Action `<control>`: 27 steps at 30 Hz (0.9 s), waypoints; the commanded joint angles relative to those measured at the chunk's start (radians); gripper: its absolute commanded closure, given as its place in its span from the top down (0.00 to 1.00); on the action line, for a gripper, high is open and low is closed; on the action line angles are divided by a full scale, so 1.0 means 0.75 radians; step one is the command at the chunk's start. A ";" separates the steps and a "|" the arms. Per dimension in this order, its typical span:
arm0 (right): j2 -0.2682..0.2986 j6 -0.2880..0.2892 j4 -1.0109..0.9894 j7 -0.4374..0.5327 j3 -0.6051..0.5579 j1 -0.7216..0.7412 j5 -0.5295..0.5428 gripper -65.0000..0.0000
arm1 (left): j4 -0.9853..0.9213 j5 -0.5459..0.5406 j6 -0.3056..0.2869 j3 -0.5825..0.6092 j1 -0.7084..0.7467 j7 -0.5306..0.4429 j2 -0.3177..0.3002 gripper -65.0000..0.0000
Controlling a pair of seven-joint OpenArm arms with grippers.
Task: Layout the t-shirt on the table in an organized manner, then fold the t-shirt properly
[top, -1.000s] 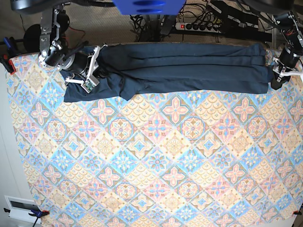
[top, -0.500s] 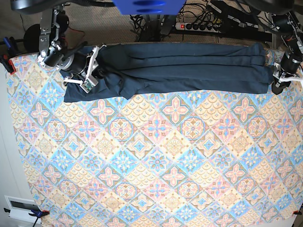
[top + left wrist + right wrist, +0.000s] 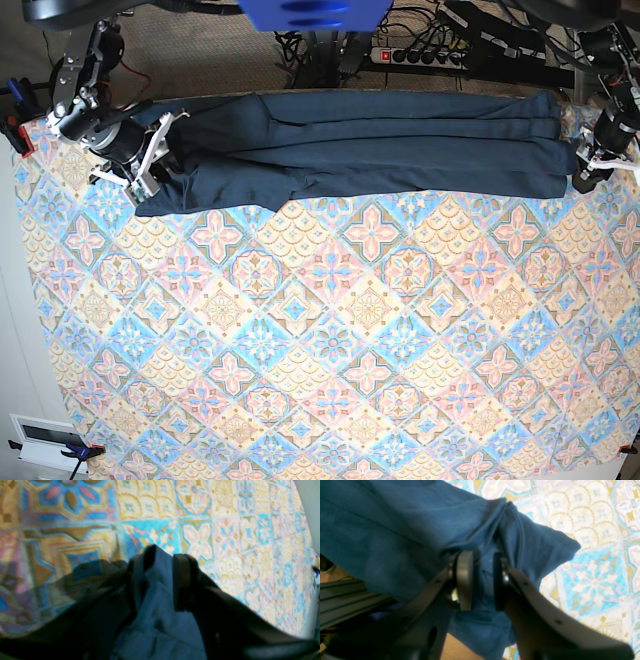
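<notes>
Between the right gripper's (image 3: pixel 482 580) half-parted fingers (image 3: pixel 465 580) one end of the t-shirt (image 3: pixel 370 140) lies loose on the table (image 3: pixel 330 330), so back straight out without snagging; cloth fills the left gripper's (image 3: pixel 163 577) fingers (image 3: pixel 181 580), though whether they pinch it is unclear.

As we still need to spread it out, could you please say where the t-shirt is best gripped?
Grip the t-shirt at its two short ends, coming in from either side: it lies as a long folded band along the far edge of the table, and its near hem is rumpled toward one end.

Both arms are black and silver with white brackets; the right gripper (image 3: pixel 482 580) has flat dark fingers.
</notes>
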 commanded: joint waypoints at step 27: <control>-0.039 0.002 -0.098 0.032 -0.342 0.252 -0.156 0.04 | 0.025 -0.024 -0.010 -0.010 -0.004 -0.028 -0.027 0.30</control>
